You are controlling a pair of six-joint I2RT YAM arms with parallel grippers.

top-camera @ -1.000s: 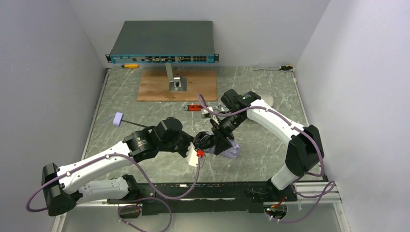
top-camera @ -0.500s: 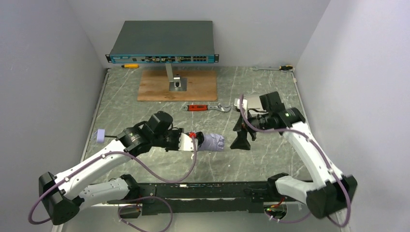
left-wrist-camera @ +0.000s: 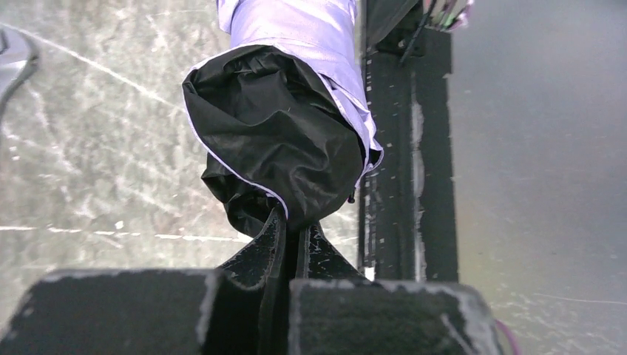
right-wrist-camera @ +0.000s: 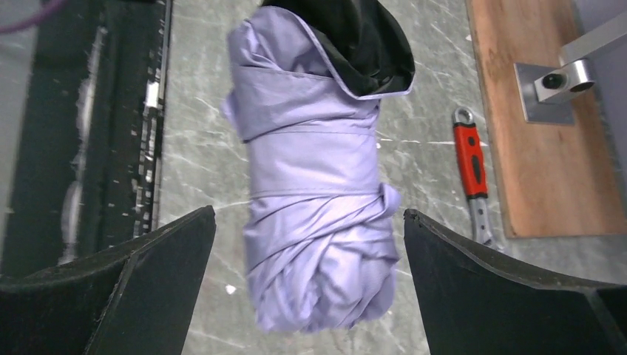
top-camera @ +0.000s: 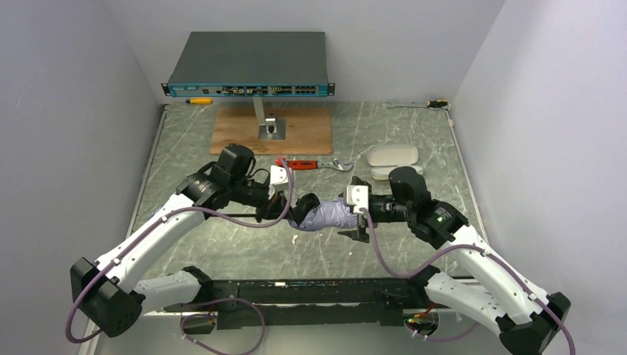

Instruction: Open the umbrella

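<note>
the umbrella (top-camera: 329,215) is pale lilac outside, with a black lining (left-wrist-camera: 273,140) edged by a thin whitish seam. the left end effector (left-wrist-camera: 292,237) and the right end effector (right-wrist-camera: 309,222) are matt black. the left arm (top-camera: 148,238) and right arm (top-camera: 484,266) have white shells and black joints, and the cables (top-camera: 229,220) are purple. the desk (top-camera: 222,248) is grey-green, marbled with white veins. the wrench (top-camera: 302,164) has a red handle and a silver head. the board (top-camera: 244,137) is brown wood, the case (top-camera: 393,155) is white, and the switch (top-camera: 251,59) is dark grey with a teal front.
</note>
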